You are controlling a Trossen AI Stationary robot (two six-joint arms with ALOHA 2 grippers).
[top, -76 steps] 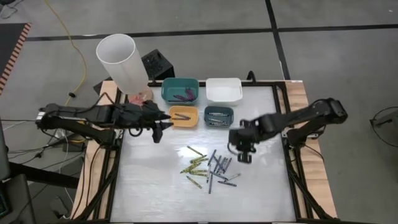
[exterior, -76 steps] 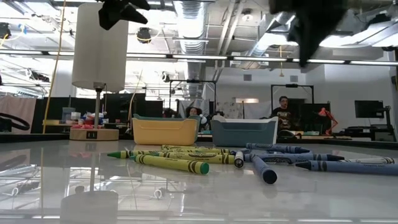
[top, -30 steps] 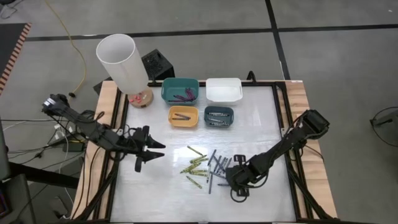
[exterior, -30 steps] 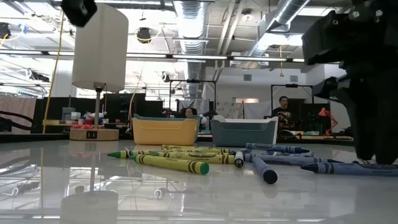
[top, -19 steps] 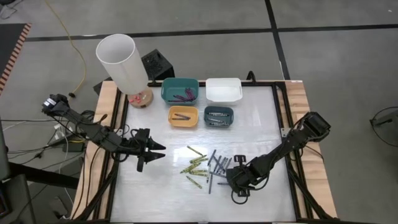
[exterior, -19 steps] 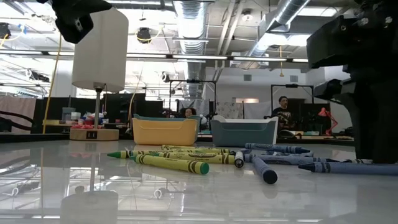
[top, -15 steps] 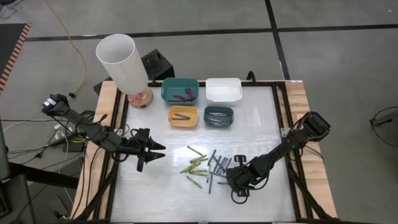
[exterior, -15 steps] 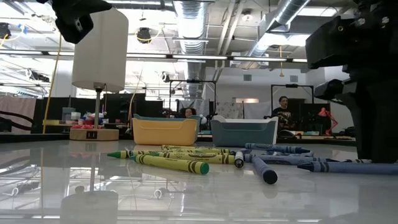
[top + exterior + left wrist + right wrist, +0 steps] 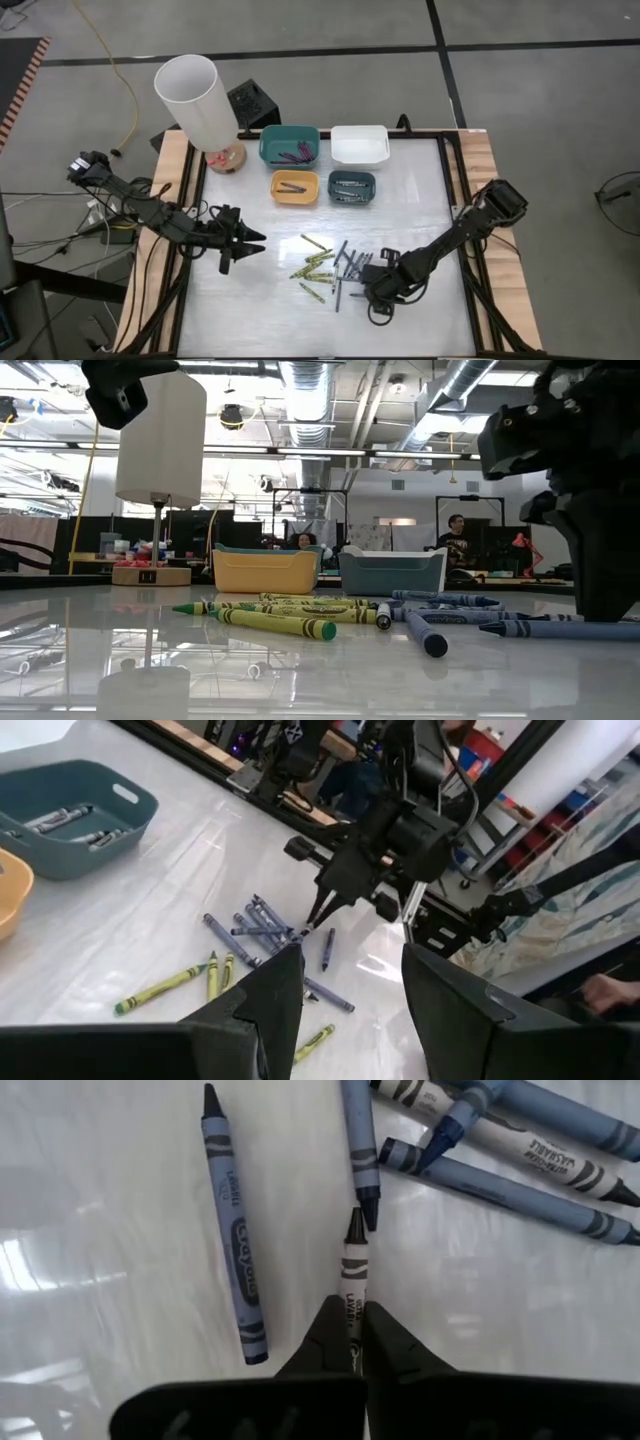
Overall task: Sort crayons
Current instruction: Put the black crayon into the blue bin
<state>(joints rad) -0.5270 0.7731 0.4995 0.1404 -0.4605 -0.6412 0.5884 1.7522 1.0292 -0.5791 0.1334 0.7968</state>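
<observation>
So over the last couple of seconds the right arm's dark two-finger gripper (image 9: 352,1342) dropped from hovering up near the small slate-blue plastic bin (image 9: 352,187) down to the tabletop at the right edge of the scattered heap of short blue-grey wax crayons (image 9: 351,268), and its fingers have just pinched together on one thin grey paper-wrapped crayon (image 9: 352,1275). Meanwhile the left arm's dark gripper (image 9: 240,247) pulled back from beside the small orange-yellow plastic bin (image 9: 295,187) and swung nearer and further left, ending up well above the bare white table left of the yellow-green crayons (image 9: 314,263), fingers apart.
</observation>
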